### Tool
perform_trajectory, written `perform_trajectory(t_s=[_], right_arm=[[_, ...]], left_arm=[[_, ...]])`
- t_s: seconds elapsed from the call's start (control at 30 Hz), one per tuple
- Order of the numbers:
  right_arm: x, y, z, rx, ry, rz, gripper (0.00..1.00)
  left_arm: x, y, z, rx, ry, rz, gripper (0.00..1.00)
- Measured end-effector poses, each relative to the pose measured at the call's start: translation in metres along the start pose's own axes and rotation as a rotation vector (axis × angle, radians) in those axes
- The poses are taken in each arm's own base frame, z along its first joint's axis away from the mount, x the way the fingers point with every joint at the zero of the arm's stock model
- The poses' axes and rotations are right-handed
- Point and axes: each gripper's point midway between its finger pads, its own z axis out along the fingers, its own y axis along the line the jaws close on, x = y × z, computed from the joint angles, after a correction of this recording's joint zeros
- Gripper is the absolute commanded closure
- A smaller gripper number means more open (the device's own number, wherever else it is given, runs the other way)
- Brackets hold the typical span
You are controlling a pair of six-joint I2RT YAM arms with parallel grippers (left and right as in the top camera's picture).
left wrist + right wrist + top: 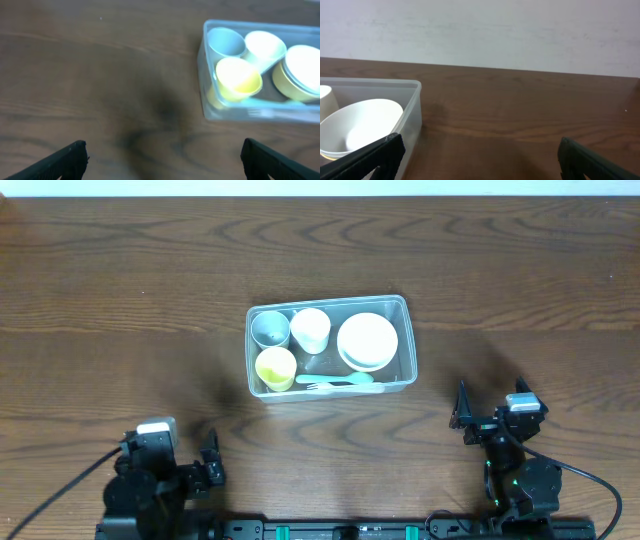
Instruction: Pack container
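Observation:
The clear plastic container (406, 340) sits at the table's middle. It holds a grey cup (269, 328), a white cup (310, 330), a yellow cup (275, 367), a white bowl (367, 340) nested in a yellow bowl, and a pale green spoon and a white fork along its front wall. The left wrist view shows the container (210, 107) at upper right; the right wrist view shows its corner (412, 107) at left. My left gripper (162, 160) is open and empty at the front left. My right gripper (480, 155) is open and empty at the front right.
The dark wooden table (120, 290) spreads all round the container. A pale wall (495, 30) rises behind the table's far edge. Both arm bases stand along the front edge.

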Motion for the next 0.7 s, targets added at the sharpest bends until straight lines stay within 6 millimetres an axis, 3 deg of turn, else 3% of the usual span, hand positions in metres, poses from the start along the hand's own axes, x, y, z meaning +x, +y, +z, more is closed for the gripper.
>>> perform_trajectory(t_s=[0.13, 0.4, 0.6, 0.7], right_arm=[[0.0, 0.0, 0.0, -0.001, 0.001, 0.0, 0.01], [0.0, 0.0, 0.0, -0.001, 0.001, 0.0, 0.01], [0.0, 0.0, 0.0, -0.001, 0.001, 0.0, 0.01], [0.0, 0.0, 0.0, -0.001, 0.001, 0.0, 0.01]], left_arm=[[0.003, 0.002, 0.027, 0.003, -0.094, 0.003, 0.02], [-0.017, -0.002, 0.077, 0.026, -0.35, 0.055, 0.02], [-0.034, -0.004, 0.084, 0.022, -0.523, 0.131, 0.02], [-0.026, -0.003, 0.09, 0.008, -0.506, 0.18, 0.02]])
